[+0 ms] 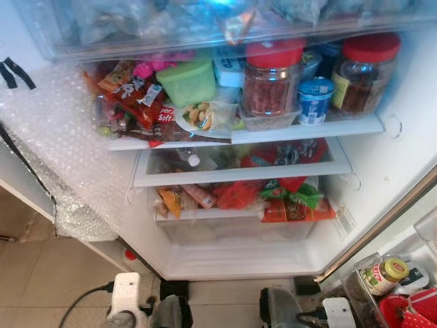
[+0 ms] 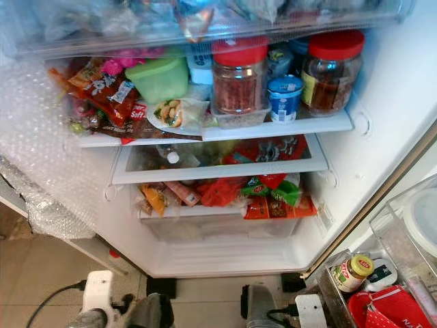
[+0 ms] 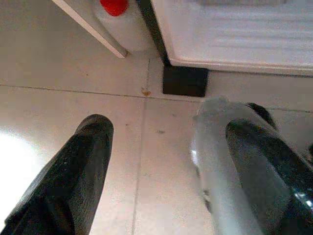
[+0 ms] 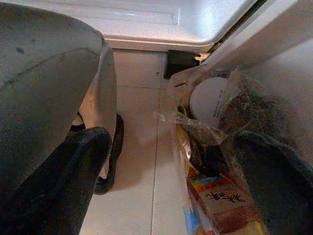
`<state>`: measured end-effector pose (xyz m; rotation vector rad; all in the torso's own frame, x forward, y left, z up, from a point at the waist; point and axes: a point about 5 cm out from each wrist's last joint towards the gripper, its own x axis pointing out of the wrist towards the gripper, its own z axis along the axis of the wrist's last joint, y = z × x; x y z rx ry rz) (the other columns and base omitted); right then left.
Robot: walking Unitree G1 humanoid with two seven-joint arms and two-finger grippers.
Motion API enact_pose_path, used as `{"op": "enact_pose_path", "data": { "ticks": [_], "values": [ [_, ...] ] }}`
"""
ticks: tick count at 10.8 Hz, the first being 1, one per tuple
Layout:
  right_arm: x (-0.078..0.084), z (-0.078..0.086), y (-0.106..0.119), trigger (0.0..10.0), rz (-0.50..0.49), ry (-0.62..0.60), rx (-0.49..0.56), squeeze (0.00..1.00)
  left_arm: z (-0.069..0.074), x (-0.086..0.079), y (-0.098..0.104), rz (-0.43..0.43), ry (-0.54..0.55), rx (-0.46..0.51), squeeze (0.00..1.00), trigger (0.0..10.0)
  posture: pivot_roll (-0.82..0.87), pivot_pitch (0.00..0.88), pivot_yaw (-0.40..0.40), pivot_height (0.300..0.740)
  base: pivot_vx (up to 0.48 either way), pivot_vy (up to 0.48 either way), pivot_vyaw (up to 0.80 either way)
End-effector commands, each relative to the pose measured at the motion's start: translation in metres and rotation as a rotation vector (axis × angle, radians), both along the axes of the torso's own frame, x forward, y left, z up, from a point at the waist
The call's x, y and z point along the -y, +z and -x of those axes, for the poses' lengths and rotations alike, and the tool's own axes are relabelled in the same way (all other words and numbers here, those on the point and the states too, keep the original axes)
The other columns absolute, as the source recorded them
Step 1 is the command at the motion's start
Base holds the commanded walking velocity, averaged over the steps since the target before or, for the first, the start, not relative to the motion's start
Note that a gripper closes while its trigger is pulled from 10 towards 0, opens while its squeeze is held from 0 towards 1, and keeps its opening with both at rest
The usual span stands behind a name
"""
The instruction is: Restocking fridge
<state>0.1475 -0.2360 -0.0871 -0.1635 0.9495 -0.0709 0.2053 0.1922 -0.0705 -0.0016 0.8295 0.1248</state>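
Fridge point(image 1: 382, 171) stands open, shelves crowded — both arms low above the floor tiles point(image 3: 58, 63); left gripper point(image 3: 161, 171) and right gripper point(image 4: 176, 171) spread apart, empty.

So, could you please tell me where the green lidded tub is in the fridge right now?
The green lidded tub sits on the upper glass shelf, left of centre in the head views, between the red snack packets and the red-lidded jar.

I read both arms held low — the left gripper point(image 3: 161, 176) and right gripper point(image 4: 171, 186) each point toward the floor, fingers point(image 3: 73, 181) spread well apart. Wrist housings sit at the lower edge of the eye views.
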Motion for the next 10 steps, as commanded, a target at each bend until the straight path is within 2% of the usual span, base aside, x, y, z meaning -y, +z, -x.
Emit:
{"op": "enact_pose_path", "data": {
  "ticks": [1, 3, 6, 10],
  "values": [
    [0.015, 0.001, 0.004, 10.0, 0.023, -0.037, 0.009, 0.0, 0.014, -0.002, -0.008, -0.004, 0.031, -0.059, 0.0, 10.0, -0.14, 0.038, 0.031, 0.626, 0.0, 0.0, 0.0],
    [0.012, -0.001, 0.003, 10.0, 0.004, -0.006, -0.001, 0.0, 0.014, -0.004, -0.008, -0.003, 0.055, -0.056, 0.0, 10.0, -0.13, 0.057, 0.037, 0.626, 0.0, 0.0, 0.0],
    [0.003, 0.001, 0.0, 10.0, -0.03, -0.038, 0.001, 0.0, 0.025, -0.015, -0.011, -0.025, 0.058, -0.092, 0.0, 10.0, -0.14, 0.091, 0.078, 0.626, 0.0, 0.264, 0.0],
    [-0.001, 0.003, -0.001, 10.0, -0.053, -0.035, -0.001, 0.0, 0.026, -0.017, -0.012, -0.032, 0.048, -0.097, 0.0, 10.0, -0.13, 0.112, 0.092, 0.626, 0.0, 0.278, 0.0]
  ]
}}
